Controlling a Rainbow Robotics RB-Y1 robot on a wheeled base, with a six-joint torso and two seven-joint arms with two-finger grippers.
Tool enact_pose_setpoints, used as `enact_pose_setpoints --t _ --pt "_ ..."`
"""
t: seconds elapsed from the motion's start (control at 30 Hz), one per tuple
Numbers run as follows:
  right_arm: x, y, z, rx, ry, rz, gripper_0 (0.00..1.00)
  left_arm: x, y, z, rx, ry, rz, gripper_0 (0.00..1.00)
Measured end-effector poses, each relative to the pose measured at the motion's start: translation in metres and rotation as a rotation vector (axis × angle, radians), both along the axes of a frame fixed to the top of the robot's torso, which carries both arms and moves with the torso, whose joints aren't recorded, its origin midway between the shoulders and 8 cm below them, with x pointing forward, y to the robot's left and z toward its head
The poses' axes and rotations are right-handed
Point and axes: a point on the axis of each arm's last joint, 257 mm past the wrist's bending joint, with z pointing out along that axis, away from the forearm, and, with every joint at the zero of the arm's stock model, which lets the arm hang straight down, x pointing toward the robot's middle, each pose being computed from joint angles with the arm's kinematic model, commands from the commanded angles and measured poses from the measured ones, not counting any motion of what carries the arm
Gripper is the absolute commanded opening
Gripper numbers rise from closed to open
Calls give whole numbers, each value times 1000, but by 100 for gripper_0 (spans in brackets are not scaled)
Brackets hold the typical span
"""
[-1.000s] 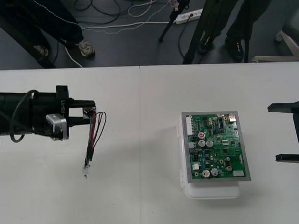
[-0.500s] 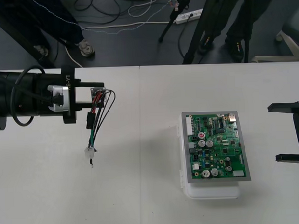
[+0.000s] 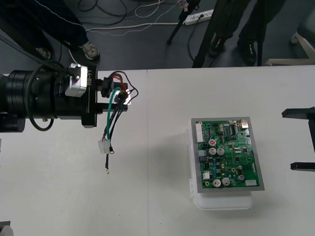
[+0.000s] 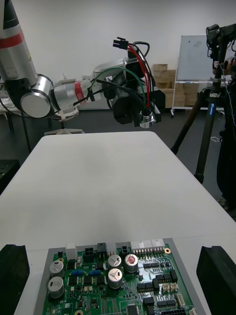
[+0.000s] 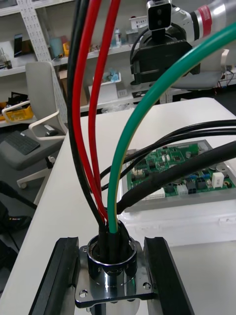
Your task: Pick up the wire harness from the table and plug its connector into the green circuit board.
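1. At the left, the left gripper (image 3: 114,99) hovers above the tabletop (image 3: 150,216). Its fingers (image 5: 61,280) are closed on the flange of the round metal socket (image 5: 112,263), so the wire harness (image 3: 110,118) is up in the air, well apart from the board.
2. Above the fingers, the red, green and black wires rise loose. A small white connector (image 3: 103,146) and a thin tail dangle toward the tabletop.
3. Further right, the green circuit board (image 3: 228,154) sits on its white base (image 3: 222,201), with nothing from the harness plugged into it.
4. At the far right, the right gripper (image 3: 303,139) waits beside the board with its fingers (image 4: 216,275) wide apart, holding nothing.
5. We think the main risk lies in the grip. The harness is held by the socket end, so the connector end swings free and cannot be aimed. Carried over like this, the loose wires could snag on the board's tall parts, or the plug could meet its header askew.
6. Some things are hard to make out:
   - A small black plug (image 4: 119,43) rides above the red wires, and we cannot tell whether it or the white connector is meant for the board.
   - We also cannot tell which header is the target.
   - The right gripper's arm is cut off at the edge.
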Motion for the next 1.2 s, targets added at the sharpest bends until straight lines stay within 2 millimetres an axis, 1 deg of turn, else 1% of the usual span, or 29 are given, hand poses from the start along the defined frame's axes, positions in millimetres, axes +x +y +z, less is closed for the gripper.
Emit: enact_pose_setpoints --t 0.1,0.23,0.33,0.47,0.57,0.7,0.8,0.97,1.2 --pt "0 0 0 0 0 0 100 -2 -6 1 2 -17 0 0" --pt "0 0 0 0 0 0 100 -8 -12 3 24 -61 2 0" --pt "0 0 0 0 0 0 100 -14 -12 -2 30 -63 5 0" --pt "0 0 0 0 0 0 100 -20 -11 -15 37 -35 7 0" --pt "0 0 0 0 0 0 100 -25 -12 -31 68 -18 9 0" --pt "0 0 0 0 0 0 100 -32 -17 -50 140 -34 15 0" --pt "0 0 0 0 0 0 100 -36 -24 -60 175 -45 20 0" --pt "0 0 0 0 0 0 100 -29 -39 -75 199 -32 59 0" --pt "0 0 0 0 0 0 100 -10 -58 -81 199 -23 142 0"
